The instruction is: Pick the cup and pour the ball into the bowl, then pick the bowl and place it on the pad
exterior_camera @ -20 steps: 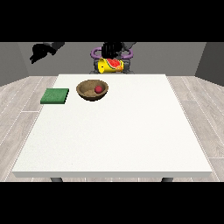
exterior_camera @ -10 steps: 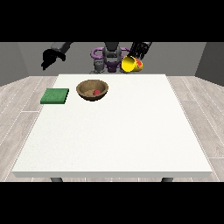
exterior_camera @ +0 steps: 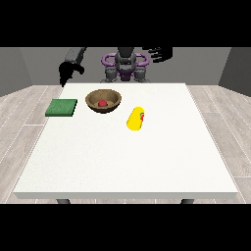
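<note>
**White table: one cup, one bowl, one ball, one pad**

The white table carries four things, one of each. A brown bowl holds a red ball. A green pad lies just left of the bowl, apart from it. A yellow cup lies on its side to the bowl's right.

The hand at the view's right hangs raised with fingers spread, holding nothing. The hand at the view's left hangs over the table's far corner; its fingers cannot be made out.

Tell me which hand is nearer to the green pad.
The right hand, the hand at the view's left. It hangs above and behind the green pad, by the table's far left corner. The hand at the view's right is raised far across, beyond the bowl.
</note>
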